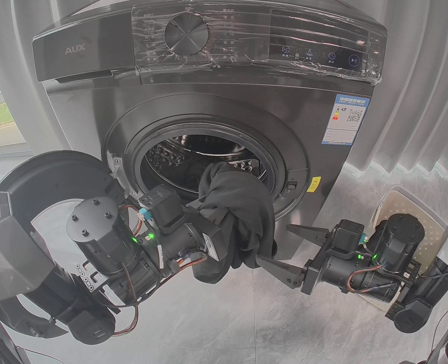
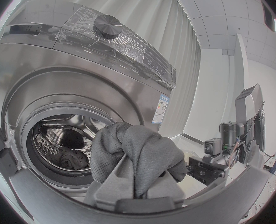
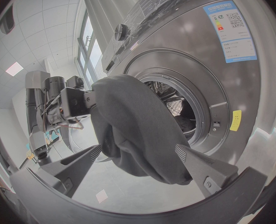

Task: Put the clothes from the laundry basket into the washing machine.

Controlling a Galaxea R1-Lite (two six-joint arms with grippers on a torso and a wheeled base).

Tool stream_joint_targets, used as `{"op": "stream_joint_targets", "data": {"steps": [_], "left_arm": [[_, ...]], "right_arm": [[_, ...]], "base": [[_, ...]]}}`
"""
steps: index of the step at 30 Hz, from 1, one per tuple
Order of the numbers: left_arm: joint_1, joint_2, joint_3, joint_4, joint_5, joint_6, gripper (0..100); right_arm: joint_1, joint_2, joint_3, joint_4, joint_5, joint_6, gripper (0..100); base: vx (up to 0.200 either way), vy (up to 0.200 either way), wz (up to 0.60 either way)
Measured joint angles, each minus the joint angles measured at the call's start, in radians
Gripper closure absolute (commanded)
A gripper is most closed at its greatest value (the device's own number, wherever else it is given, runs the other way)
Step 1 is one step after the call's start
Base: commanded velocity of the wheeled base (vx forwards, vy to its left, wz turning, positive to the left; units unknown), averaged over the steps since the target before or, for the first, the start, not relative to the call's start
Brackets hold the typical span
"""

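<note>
Curtains (image 1: 426,102) behind; drum (image 2: 60,134) holds a dark garment (image 2: 70,160).

A garment (image 1: 244,203) hangs before the washing machine (image 1: 209,102), laundry basket (image 1: 403,203) at right.

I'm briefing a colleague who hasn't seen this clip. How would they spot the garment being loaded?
Find the grey front-loading washing machine with its door open. Before its round drum opening hangs a dark grey garment, bunched in the left gripper. Unlike the dark clothing lying inside the drum, it is outside, draped over that gripper.
</note>
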Motion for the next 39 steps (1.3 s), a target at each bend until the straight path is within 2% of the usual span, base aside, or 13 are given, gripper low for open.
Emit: {"op": "stream_joint_targets", "data": {"steps": [8,15,21,28,39], "left_arm": [[-0.007,-0.003,0.003,0.0,-0.001,0.0,100],[-0.008,0.0,0.005,0.0,-0.001,0.0,100],[-0.003,0.003,0.005,0.0,-0.001,0.0,100],[0.003,0.004,0.006,0.0,-0.003,0.0,100],[0.0,0.006,0.01,0.0,-0.003,-0.001,100]], "right_arm": [[0.014,0.118,-0.143,0.001,0.044,-0.016,0],[0.039,0.192,-0.235,0.0,0.056,-0.02,0],[0.079,0.214,-0.228,0.0,0.09,-0.011,0],[0.081,0.21,-0.171,-0.001,0.122,-0.008,0],[0.087,0.209,-0.185,0.0,0.114,-0.014,0]], "base": [[0.0,0.0,0.0],[0.0,0.0,0.0],[0.0,0.0,0.0],[0.0,0.0,0.0],[0.0,0.0,0.0]]}}
